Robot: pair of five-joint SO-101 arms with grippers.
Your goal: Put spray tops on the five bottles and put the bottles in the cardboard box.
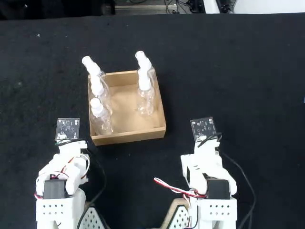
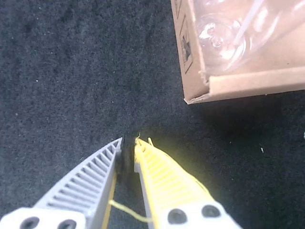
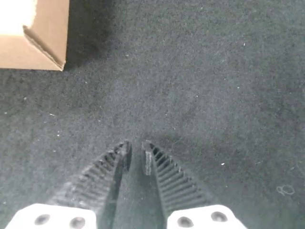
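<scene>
Resting at the near edge of the bench [image 1: 248, 71], the left arm [image 1: 62, 167] and right arm [image 1: 207, 167] are both holding their jaws clenched on nothing, just above the black surface. Beyond them, the cardboard box [image 1: 128, 136] is carrying all five bottles [image 1: 101, 121], each wearing a white spray top [image 1: 96, 106]. The task is looking finished, with no further move seeming needed. On the box wall, dark print [image 2: 186, 47] is showing too blurred to read.

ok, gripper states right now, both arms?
Left gripper: closed, holding nothing.
Right gripper: closed, holding nothing.
</scene>
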